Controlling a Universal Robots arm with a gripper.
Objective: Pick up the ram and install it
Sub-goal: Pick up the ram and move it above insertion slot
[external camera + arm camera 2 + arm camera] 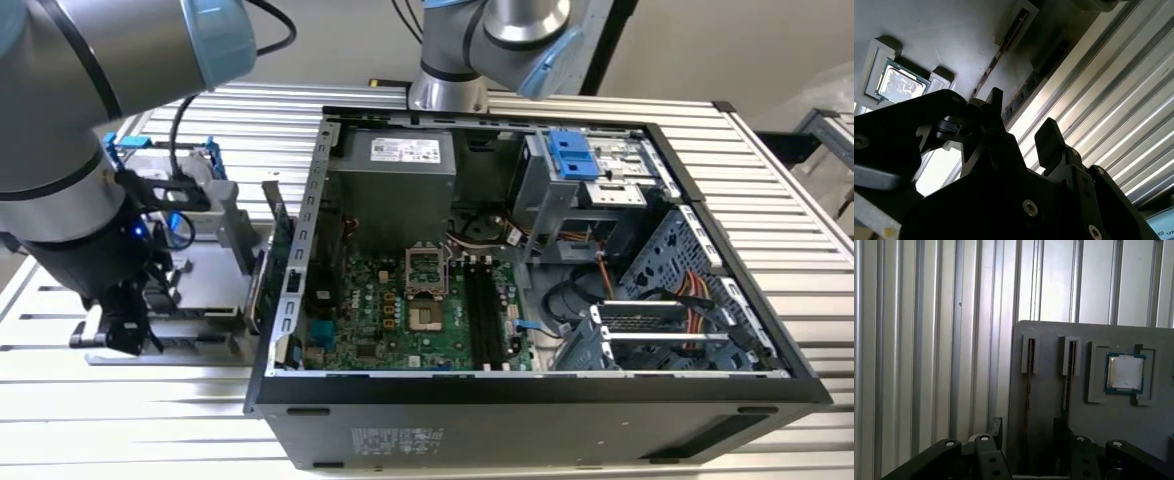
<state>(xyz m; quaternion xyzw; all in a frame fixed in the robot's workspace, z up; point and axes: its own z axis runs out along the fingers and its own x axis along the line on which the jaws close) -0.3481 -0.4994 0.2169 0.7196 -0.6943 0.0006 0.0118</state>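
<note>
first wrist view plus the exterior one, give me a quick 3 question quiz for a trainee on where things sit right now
1. True or false: the fingers are shut.
2. In the first wrist view the processor chip lies: A in a square recess of the gray tray; B in the motherboard socket; C between the fingers.
3. In the exterior view, on which side of the computer case does the gripper hang?
Key: 1 false, they stand apart, astride one narrow slot of the gray tray. 2 A. 3 the exterior view's left, over the gray tray.
</note>
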